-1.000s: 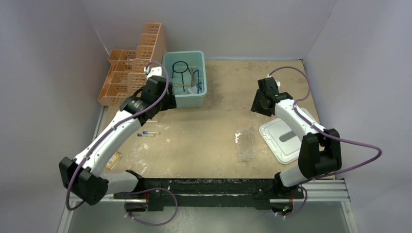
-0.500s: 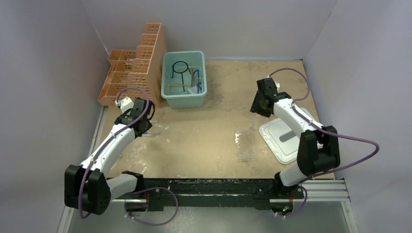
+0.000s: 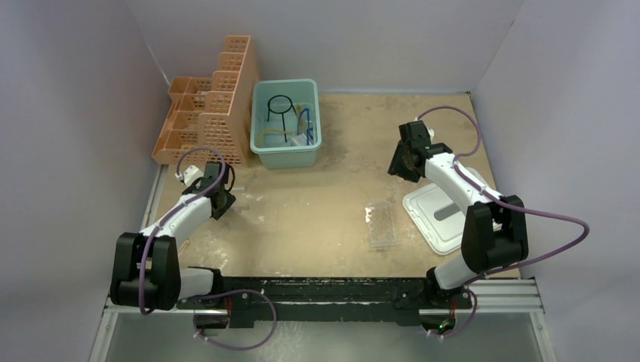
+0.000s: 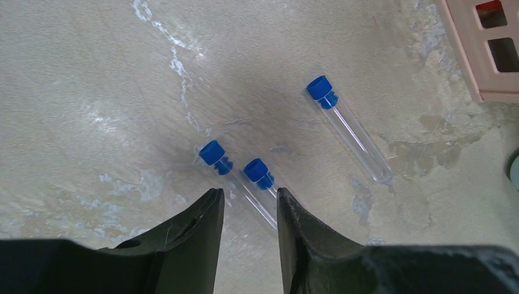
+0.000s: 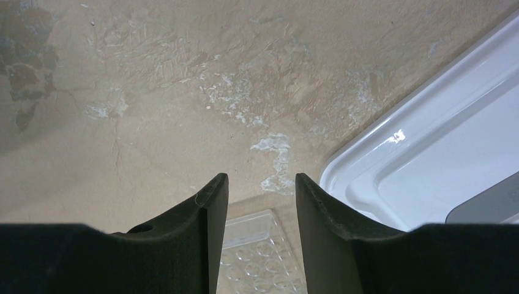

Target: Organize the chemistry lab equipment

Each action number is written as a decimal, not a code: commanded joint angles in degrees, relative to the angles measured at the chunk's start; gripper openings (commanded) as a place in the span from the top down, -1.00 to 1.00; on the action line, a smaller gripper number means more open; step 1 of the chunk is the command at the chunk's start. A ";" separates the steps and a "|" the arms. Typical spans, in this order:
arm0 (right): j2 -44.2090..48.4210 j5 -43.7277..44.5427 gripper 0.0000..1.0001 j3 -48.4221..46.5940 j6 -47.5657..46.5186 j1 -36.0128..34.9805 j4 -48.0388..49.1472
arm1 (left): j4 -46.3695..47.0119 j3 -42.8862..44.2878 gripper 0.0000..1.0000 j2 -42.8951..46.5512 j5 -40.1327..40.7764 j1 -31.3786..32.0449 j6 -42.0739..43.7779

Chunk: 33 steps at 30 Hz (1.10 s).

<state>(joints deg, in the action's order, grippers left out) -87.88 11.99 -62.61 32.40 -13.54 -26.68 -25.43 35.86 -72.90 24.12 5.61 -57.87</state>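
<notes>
Straddling two blue-capped clear tubes point(image 4: 257, 169) on the table point(image 4: 92, 92), the left gripper point(image 4: 248, 196) may be pinching them, though that is unclear. The right gripper point(image 5: 262, 182) hangs spread near the clear tube rack point(image 5: 257, 251).

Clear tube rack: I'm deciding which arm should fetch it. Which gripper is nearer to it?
Right. The right gripper hovers just beyond the far end of the clear tube rack, beside the white lid; the left gripper is across the table, over the blue-capped tubes.
</notes>
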 commanded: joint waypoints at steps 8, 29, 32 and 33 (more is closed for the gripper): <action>-2.22 -0.75 0.07 -2.03 -1.02 -0.16 1.25 | 3.64 0.36 0.36 -1.76 0.97 -0.68 -1.76; -4.66 -2.32 0.07 -2.87 -1.91 -0.15 2.64 | 0.79 -0.79 0.45 -0.01 1.11 -0.68 -3.56; -4.54 -2.23 0.07 -2.87 -1.99 -0.16 2.68 | 1.74 -1.09 0.48 -1.01 0.65 -0.64 -3.61; -4.57 -2.23 0.07 -2.87 -2.05 -0.09 2.64 | 2.09 -1.21 0.48 -1.32 0.40 -0.68 -3.46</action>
<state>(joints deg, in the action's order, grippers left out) -93.17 9.76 -63.09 30.96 -13.54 -24.93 -25.71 35.42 -73.19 25.23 5.28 -60.42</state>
